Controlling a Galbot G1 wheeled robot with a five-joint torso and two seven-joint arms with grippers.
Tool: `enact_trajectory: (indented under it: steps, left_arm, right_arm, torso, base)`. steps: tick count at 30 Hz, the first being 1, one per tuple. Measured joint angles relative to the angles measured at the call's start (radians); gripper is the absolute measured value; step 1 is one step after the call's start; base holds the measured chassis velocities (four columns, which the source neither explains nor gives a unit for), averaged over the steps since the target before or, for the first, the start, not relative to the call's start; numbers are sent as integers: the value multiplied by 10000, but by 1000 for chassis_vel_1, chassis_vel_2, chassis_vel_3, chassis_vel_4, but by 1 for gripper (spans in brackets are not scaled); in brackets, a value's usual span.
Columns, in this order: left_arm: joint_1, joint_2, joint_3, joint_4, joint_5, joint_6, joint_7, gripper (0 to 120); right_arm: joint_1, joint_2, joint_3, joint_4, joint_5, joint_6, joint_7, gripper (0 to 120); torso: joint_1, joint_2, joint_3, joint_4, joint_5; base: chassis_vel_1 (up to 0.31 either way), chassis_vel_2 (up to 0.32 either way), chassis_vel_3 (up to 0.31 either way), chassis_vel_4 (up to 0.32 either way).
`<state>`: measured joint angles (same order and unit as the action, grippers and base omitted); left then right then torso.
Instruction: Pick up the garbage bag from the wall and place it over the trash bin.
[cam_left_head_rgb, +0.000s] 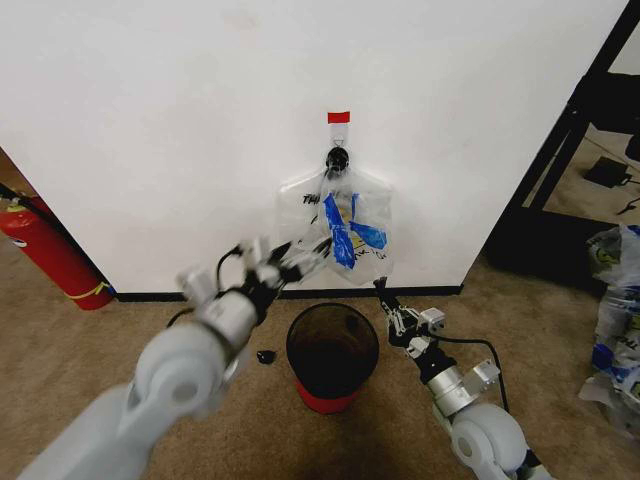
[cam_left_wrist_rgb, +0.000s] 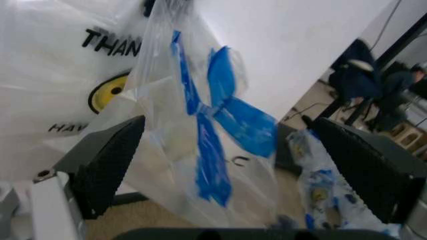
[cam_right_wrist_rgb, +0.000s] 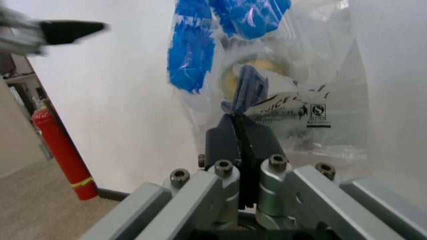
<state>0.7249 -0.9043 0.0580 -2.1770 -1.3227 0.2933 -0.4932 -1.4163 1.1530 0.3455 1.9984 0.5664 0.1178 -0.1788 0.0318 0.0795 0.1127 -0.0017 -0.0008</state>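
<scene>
Up at the wall (cam_left_head_rgb: 180, 120), left end effector (cam_left_head_rgb: 300, 258) spread wide, its fingers (cam_left_wrist_rgb: 110, 165) either side of the bag (cam_left_head_rgb: 345, 225), not closed on it. Right end effector (cam_right_wrist_rgb: 241, 131) is lower, under the bag's bottom edge, jaws pinched together with a blue strip (cam_right_wrist_rgb: 245, 90) at their tips. Bag hangs from the hook (cam_left_head_rgb: 337, 158) below red tape (cam_left_head_rgb: 339, 117). Bin (cam_left_head_rgb: 332, 355) stands on the floor directly underneath.

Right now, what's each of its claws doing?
Left gripper: open, jaws either side of the hanging garbage bag.
Right gripper: shut on a small blue strip near the garbage bag's lower edge.
</scene>
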Motion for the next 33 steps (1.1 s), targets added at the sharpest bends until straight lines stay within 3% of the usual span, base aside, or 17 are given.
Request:
enact_trajectory:
  steps: [5,16,21,33]
  left_arm:
    - [-1093,-610,863,1153,-274,207,6,98]
    - [-1591,-1042,1382,2112,-271,391,169,93]
    - [-1517,-1044,1426,2264,20,351,292,79]
    - [-1498,-1128,1772,2292,650,77,704,30]
  right_arm:
    - [-35,-89,162,14,65,-2,-11,0]
    - [-95,-215,296,83,274,-36,-23,0]
    - [-86,-224,316,86,340,-60,-6,0]
    - [-76,-252,331,-121,327,-41,-16,0]
  torso:
    - [-1,0,-1,2,1]
    - [-2,0,-2,1,-1]
    - [-2,0,-2,4,-1]
    - [-2,0,-2,3,-1]
  base:
    - [0,0,0,0]
    - [0,0,0,0]
    - [0,0,0,0]
    - [0,0,0,0]
